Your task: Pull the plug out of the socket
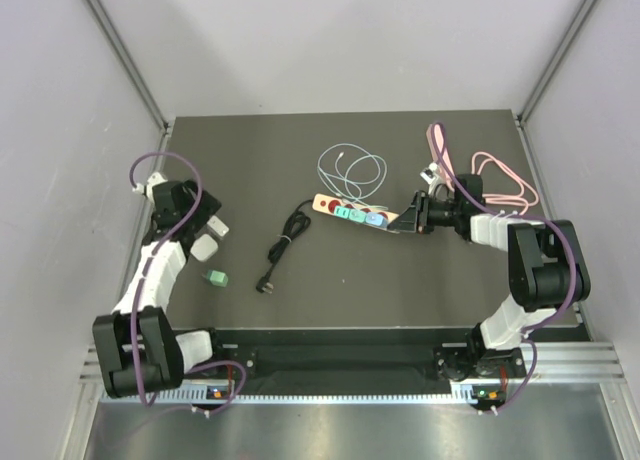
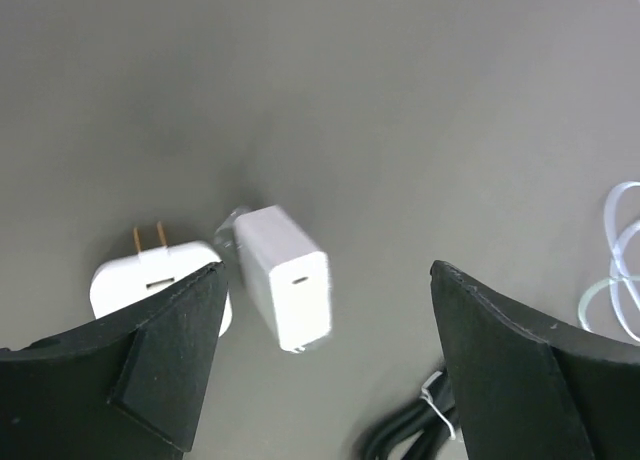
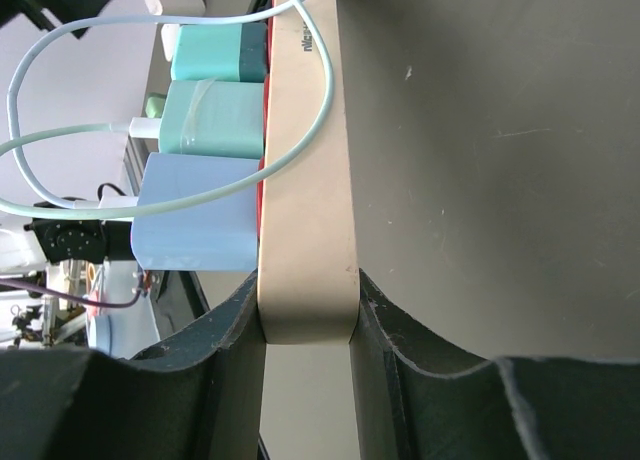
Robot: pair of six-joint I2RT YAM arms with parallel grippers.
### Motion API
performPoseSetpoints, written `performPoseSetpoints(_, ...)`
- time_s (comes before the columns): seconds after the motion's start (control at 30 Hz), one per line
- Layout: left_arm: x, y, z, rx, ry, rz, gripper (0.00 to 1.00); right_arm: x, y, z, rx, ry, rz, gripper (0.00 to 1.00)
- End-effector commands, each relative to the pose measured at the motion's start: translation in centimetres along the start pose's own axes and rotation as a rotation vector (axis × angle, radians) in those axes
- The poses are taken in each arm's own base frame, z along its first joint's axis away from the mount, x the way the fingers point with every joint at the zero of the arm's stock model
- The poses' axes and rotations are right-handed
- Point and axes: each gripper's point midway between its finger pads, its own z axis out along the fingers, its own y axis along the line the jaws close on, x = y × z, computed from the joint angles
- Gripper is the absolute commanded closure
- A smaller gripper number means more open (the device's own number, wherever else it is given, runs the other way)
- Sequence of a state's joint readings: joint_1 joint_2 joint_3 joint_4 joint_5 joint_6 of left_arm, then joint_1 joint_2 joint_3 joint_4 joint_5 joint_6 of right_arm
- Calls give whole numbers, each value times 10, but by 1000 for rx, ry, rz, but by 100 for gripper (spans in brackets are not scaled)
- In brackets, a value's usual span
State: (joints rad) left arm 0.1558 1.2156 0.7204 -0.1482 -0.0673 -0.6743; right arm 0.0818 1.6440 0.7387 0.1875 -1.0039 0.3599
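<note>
Currently L gripper (image 2: 325, 280) spread above loose white plug (image 2: 283, 277); R gripper (image 3: 307, 292) pinches beige socket strip (image 3: 305, 170).

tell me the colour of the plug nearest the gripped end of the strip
Pale blue plug, clearest in the right wrist view.

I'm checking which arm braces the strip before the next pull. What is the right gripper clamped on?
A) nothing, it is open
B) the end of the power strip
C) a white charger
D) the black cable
B: in the right wrist view the right gripper is shut on the end of the beige power strip, one finger pressed against each side.
</note>
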Motion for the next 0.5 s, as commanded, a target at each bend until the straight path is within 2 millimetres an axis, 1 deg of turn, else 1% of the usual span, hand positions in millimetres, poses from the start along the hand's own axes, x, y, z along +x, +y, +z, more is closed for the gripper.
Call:
performPoseSetpoints(0.0, -23, -25, -19, 111, -53, 69, 12, -26, 10, -5, -41, -71, -111, 100)
performPoseSetpoints(0.07, -19, -35, -22, 176, -42, 90, 11, -27, 12, -6, -50, -69, -123, 100)
performPoseSetpoints(0.1, -18, -41, -26, 218, -39, 120, 8, -27, 13, -6, -51, -70, -128, 100)
performPoseSetpoints(0.13, -10, -52, -30, 298, -2, 147, 3, -26, 14, -6, -58, -68, -134, 100)
performPoseSetpoints(0.17, -8, -63, -34, 364, 3, 169, 1, -26, 14, -7, -62, -67, -137, 100)
performPoseSetpoints(0.2, -4, -70, -37, 417, 23, 189, 1, -25, 14, -7, -64, -64, -136, 100)
performPoseSetpoints(0.23, 7, -86, -48, 529, 82, 213, 1, -25, 16, -6, -71, -62, -142, 100)
performPoseSetpoints(0.27, 15, -91, -50, 573, 121, 222, 1, -25, 15, -6, -72, -61, -142, 100)
performPoseSetpoints(0.3, 17, -109, -61, 688, 129, 258, 1, -25, 16, -6, -75, -60, -144, 100)
performPoseSetpoints(0.33, 18, -112, -62, 701, 125, 276, 1, -24, 15, -6, -75, -58, -143, 100)
performPoseSetpoints(0.37, 25, -119, -68, 748, 147, 303, 1, -24, 15, -6, -77, -57, -143, 100)
performPoseSetpoints(0.4, 36, -129, -74, 798, 157, 375, 1, -25, 15, -6, -77, -57, -146, 100)
performPoseSetpoints(0.47, 45, -141, -79, 834, 152, 455, 1, -25, 15, -6, -78, -53, -152, 100)
